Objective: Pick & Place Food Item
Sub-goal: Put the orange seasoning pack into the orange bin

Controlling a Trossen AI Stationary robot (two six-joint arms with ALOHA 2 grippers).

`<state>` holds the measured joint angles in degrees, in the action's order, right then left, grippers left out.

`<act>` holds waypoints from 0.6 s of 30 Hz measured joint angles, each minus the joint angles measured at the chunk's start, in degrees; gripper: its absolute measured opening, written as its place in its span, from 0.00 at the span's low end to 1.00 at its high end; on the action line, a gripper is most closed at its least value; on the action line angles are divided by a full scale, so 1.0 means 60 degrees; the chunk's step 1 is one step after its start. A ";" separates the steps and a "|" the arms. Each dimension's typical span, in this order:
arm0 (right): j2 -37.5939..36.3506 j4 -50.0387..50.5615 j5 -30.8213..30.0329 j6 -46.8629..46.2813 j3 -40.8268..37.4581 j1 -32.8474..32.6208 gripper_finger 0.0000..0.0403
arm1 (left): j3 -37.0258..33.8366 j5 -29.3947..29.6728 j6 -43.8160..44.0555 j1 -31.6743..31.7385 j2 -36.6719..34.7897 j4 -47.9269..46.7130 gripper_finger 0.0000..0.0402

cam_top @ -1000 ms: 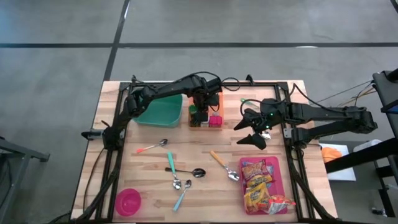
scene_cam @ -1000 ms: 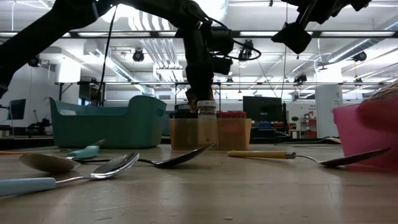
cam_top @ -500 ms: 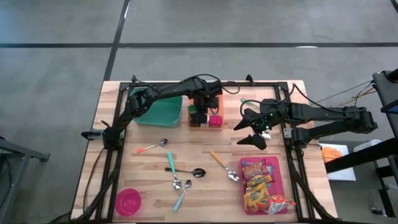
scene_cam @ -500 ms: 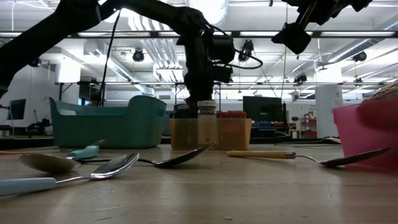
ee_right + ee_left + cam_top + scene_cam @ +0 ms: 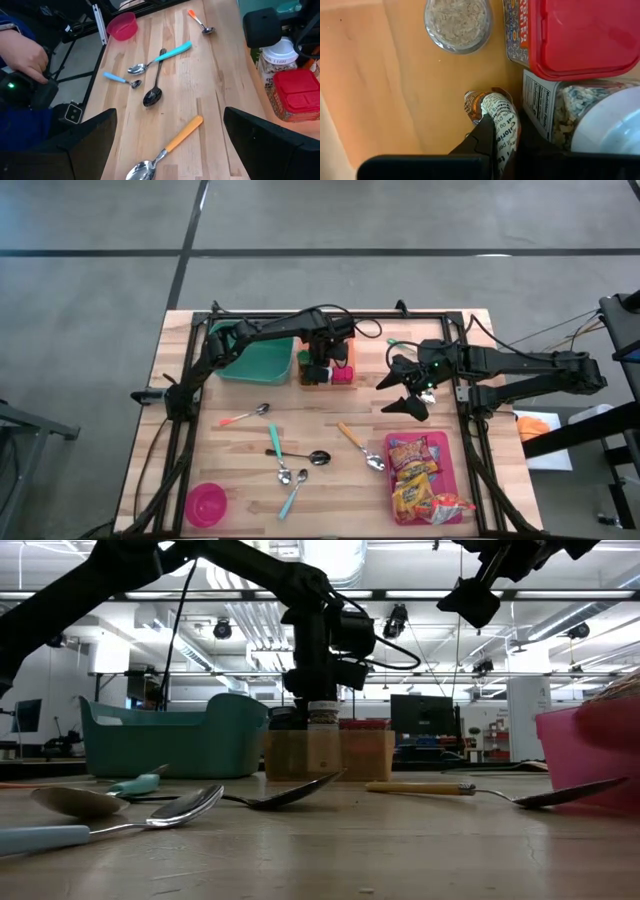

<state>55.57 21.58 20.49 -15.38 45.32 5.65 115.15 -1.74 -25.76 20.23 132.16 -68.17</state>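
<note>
Small packet [image 5: 499, 120] is pinched in your left gripper [image 5: 492, 131], down in the wooden box [image 5: 325, 754]; lift straight up. Right gripper [image 5: 408, 392] hangs open.

The worktop [image 5: 440, 330] carries all items. Along the far edge, toward the left, sits a tub [image 5: 255, 358]; just right of it stands a wooden box [image 5: 325, 376] containing several jars and containers. The left claw [image 5: 318, 370] is positioned over this box, closed on a small printed packet [image 5: 501, 122] inside it, beside a jar [image 5: 458, 22] and a lidded container [image 5: 580, 35]. The right claw [image 5: 412, 392] hangs above the worktop right of the box, spread wide. A tray [image 5: 445, 452] of snack packets lies at the near right. Spoons [image 5: 292, 470] are scattered across the middle. A bowl [image 5: 206, 504] occupies the near left corner.
</note>
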 joint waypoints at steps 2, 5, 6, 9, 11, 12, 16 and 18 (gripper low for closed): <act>0.0000 0.0000 0.0002 0.0000 -0.0004 0.0000 0.90 | 0.0000 0.0004 -0.0040 0.0000 0.0000 0.0037 0.06; 0.0000 0.0000 0.0004 -0.0009 -0.0012 0.0000 0.90 | -0.0011 0.0011 -0.0035 0.0000 0.0000 0.0050 0.06; 0.0000 0.0001 0.0007 -0.0039 -0.0022 0.0000 0.90 | -0.0011 0.0011 -0.0012 0.0000 0.0000 0.0055 0.06; 0.0000 0.0005 0.0011 -0.0093 -0.0022 0.0000 0.90 | -0.0002 0.0030 0.0011 0.0000 0.0000 0.0060 0.06; 0.0000 0.0004 0.0011 -0.0116 -0.0022 0.0000 0.90 | -0.0004 0.0033 0.0037 0.0000 0.0000 0.0055 0.06; 0.0000 0.0004 0.0011 -0.0117 -0.0022 0.0000 0.90 | 0.0000 0.0031 0.0040 0.0000 0.0000 0.0039 0.06; 0.0000 0.0004 0.0011 -0.0117 -0.0022 0.0000 0.90 | -0.0007 0.0033 0.0040 0.0000 0.0000 0.0026 0.08; 0.0000 0.0004 0.0011 -0.0117 -0.0022 0.0000 0.90 | -0.0001 0.0033 0.0040 0.0000 0.0000 0.0014 0.11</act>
<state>55.57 21.61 20.56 -16.08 45.19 5.65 115.15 -1.54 -25.52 20.23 132.16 -68.08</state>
